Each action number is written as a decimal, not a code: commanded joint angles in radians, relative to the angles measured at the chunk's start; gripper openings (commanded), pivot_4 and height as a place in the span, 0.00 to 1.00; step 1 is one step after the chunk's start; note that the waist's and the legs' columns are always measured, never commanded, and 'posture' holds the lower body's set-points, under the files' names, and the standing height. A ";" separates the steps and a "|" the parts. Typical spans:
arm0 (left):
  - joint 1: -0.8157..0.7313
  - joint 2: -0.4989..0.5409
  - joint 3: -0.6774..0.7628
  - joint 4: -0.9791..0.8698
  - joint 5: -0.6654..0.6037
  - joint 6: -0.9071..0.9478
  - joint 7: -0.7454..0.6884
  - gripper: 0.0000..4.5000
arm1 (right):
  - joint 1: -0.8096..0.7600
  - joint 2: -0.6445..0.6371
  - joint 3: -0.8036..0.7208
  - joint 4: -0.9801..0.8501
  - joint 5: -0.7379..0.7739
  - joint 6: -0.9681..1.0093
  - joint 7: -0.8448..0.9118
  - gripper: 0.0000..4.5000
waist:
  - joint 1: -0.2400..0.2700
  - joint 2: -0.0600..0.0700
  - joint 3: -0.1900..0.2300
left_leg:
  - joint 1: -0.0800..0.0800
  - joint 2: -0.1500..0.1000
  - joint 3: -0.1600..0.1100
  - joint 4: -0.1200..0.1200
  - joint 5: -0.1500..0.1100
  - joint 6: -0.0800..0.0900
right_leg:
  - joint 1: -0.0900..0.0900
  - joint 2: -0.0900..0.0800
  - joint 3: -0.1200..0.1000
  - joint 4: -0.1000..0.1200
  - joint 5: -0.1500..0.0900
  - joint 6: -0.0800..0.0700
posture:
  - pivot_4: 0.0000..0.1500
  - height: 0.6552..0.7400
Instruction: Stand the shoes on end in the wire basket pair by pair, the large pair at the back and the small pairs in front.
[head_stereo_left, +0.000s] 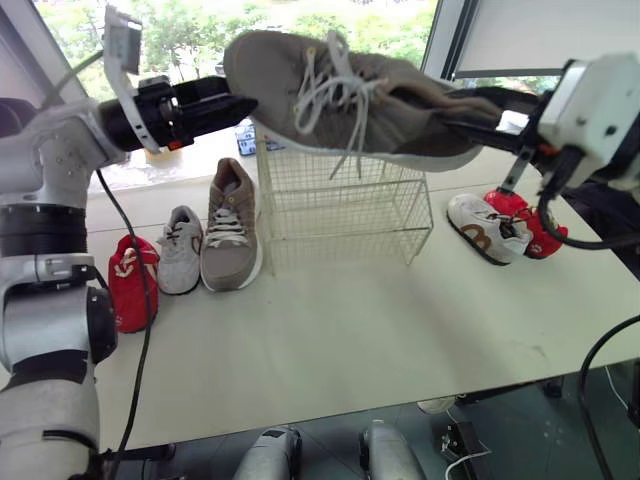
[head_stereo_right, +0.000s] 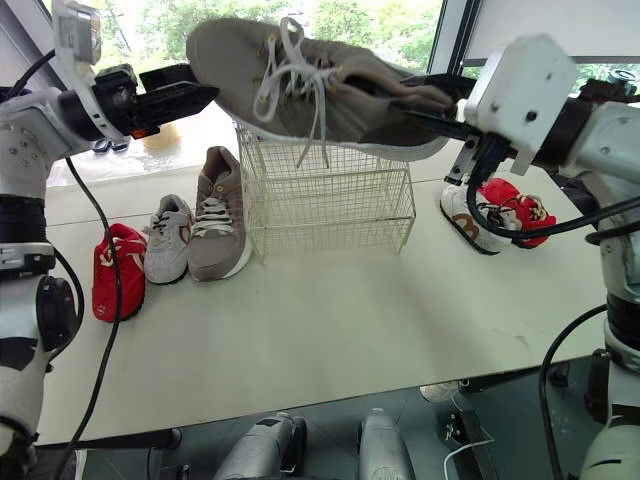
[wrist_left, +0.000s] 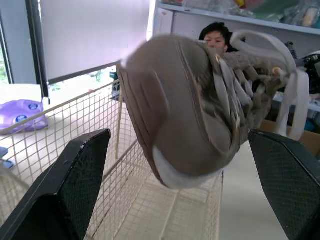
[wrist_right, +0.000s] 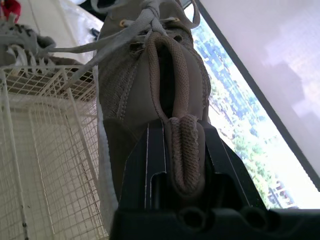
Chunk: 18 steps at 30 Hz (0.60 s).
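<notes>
A large tan shoe (head_stereo_left: 340, 95) hangs lying flat in the air above the white wire basket (head_stereo_left: 345, 205). My right gripper (wrist_right: 175, 150) is shut on its heel collar. My left gripper (head_stereo_left: 235, 108) is open at the toe (wrist_left: 185, 125), its fingers (wrist_left: 75, 185) apart on either side without touching. The matching tan shoe (head_stereo_left: 230, 228) lies on the table left of the basket, beside a small grey shoe (head_stereo_left: 180, 250) and a small red shoe (head_stereo_left: 132, 282). Right of the basket lie a small white shoe (head_stereo_left: 487, 228) and a red shoe (head_stereo_left: 528, 220).
The white table (head_stereo_left: 350, 340) has free room in front of the basket. Windows run behind the table. A person (wrist_left: 217, 37) shows beyond the basket in the left wrist view. A purple object (wrist_left: 22, 112) lies near the basket.
</notes>
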 joint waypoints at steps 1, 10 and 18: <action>-0.027 0.017 0.014 -0.010 0.013 0.002 -0.027 1.00 | -0.062 0.019 0.012 0.010 -0.030 -0.128 0.021 0.04 | -0.002 0.000 0.000 | 0.000 0.000 0.000 0.000 0.000 0.000 | -0.001 0.000 0.000 0.000 0.000 0.000 | 1.00 1.00; 0.041 0.023 -0.040 -0.087 0.040 0.044 -0.098 0.73 | -0.142 0.047 0.078 0.094 -0.069 -0.241 0.079 0.04 | -0.003 0.000 0.000 | -0.004 0.000 0.000 0.000 0.001 -0.002 | -0.007 0.000 0.002 0.004 0.000 0.000 | 1.00 1.00; 0.052 -0.016 0.023 -0.089 -0.002 0.099 -0.048 0.14 | -0.184 0.050 0.072 0.154 -0.033 -0.196 0.114 0.56 | -0.002 0.000 0.000 | -0.006 0.000 0.000 0.001 0.001 -0.002 | -0.010 0.000 0.002 0.004 0.000 0.000 | 1.00 1.00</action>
